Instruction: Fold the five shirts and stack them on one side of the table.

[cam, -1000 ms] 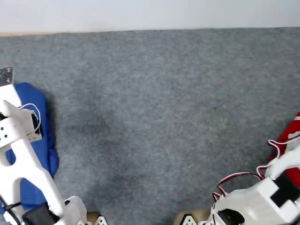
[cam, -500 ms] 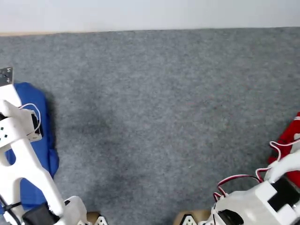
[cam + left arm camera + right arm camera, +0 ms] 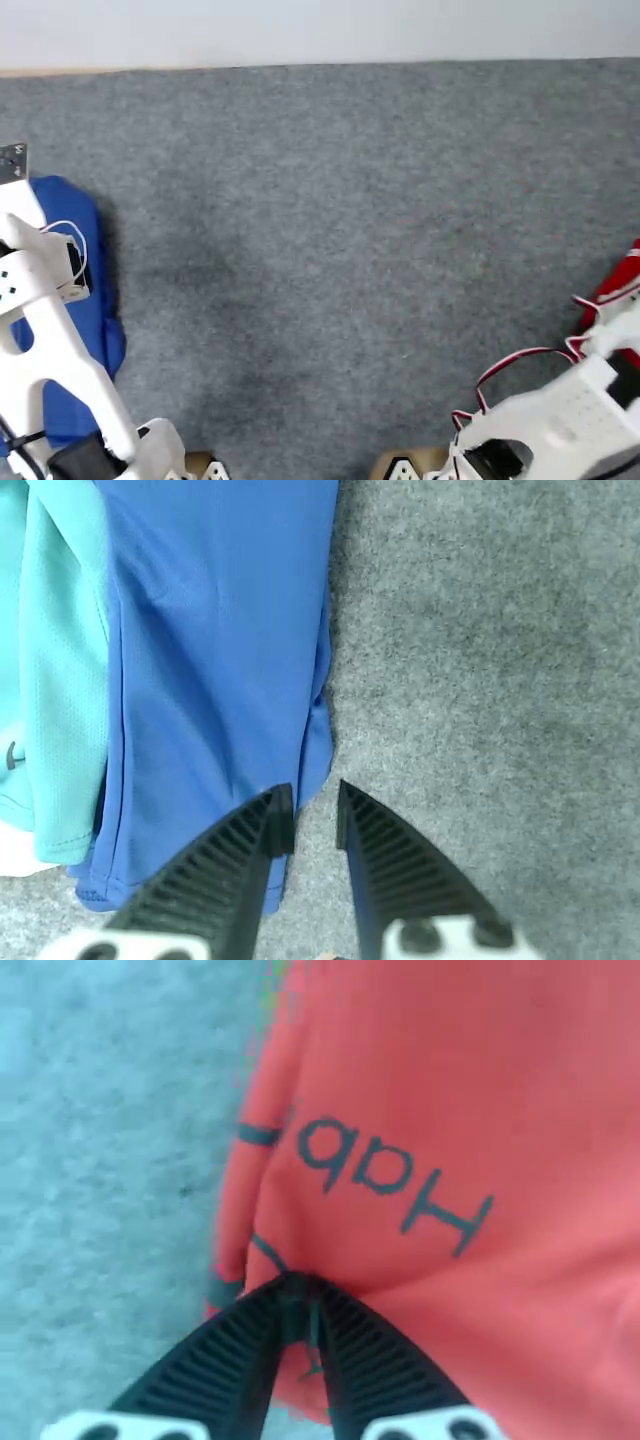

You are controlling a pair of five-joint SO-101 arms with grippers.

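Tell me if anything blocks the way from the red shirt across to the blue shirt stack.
Nothing visible does. The right gripper is shut on the red shirt at one table edge, the blue shirt lies at the opposite edge, and the grey mat between them carries nothing.

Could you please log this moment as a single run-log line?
left jaws: narrowly open at blue shirt edge | right jaws: shut on red shirt | teal shirt: under blue shirt

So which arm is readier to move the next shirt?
Probably right: the right end effector is pinched on the red shirt, while the left end effector sits open at the edge of the blue shirt.
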